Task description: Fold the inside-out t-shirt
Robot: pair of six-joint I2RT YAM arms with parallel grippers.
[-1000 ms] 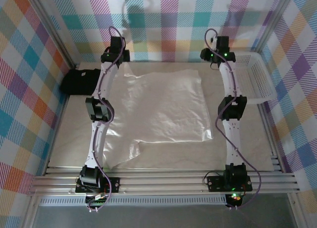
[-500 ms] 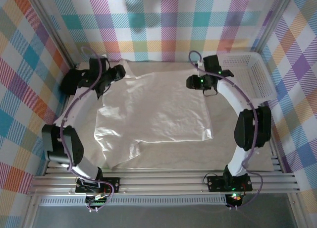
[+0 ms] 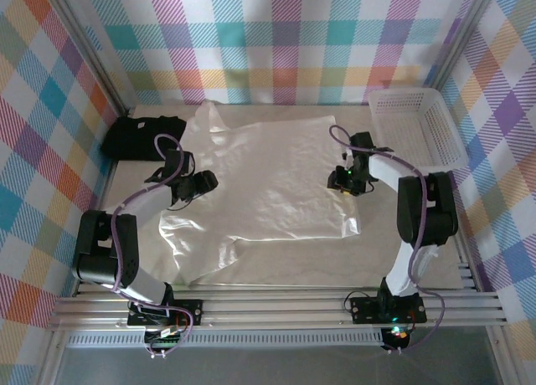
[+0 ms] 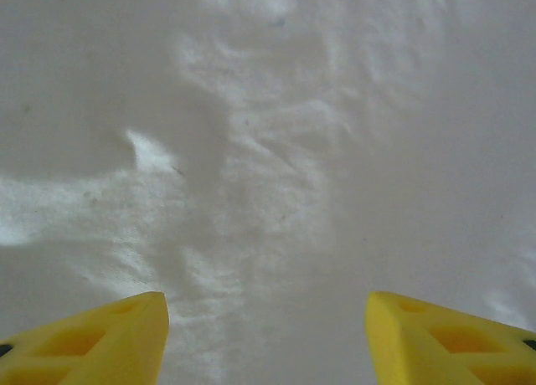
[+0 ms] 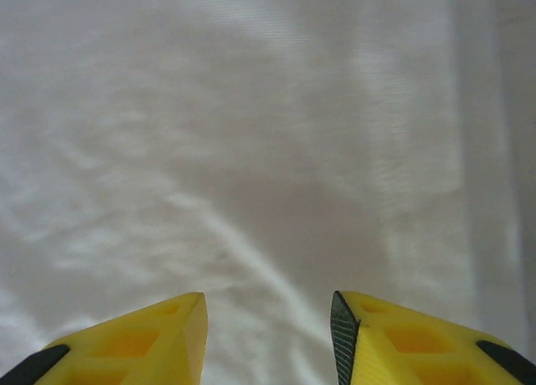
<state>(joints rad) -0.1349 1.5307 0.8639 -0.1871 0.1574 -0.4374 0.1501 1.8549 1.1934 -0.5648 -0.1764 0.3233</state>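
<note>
From the top external camera, the plain white soft cotton inside-out t-shirt (image 3: 268, 192) lay spread over the middle of the beige worktop (image 3: 293, 272), rumpled at its far-left corner and along its near-left edge. Its long axis seemed to run from left to right. The left end effector (image 3: 201, 184) hung over the shirt's left edge and the right end effector (image 3: 343, 182) over its right edge, both about midway across the garment. The cloth therefore lay directly beneath each, and neither arm was clearly nearer. A crumpled black t-shirt (image 3: 134, 136) sat at the far-left corner, and a white plastic slotted basket (image 3: 444, 134) at the far right, both off the white shirt. In the left wrist view, the left end effector (image 4: 266, 305) had its yellow fingers (image 4: 100, 335) spread wide, with nothing between them and wrinkled white fabric (image 4: 268, 151) below. In the right wrist view, the right end effector (image 5: 268, 305) showed a narrower gap and pinched nothing, with smooth cloth (image 5: 268, 134) beneath. Whether either fingertip touched the fabric could not be told. A fold inward would probably need each side edge pinched first.
</note>
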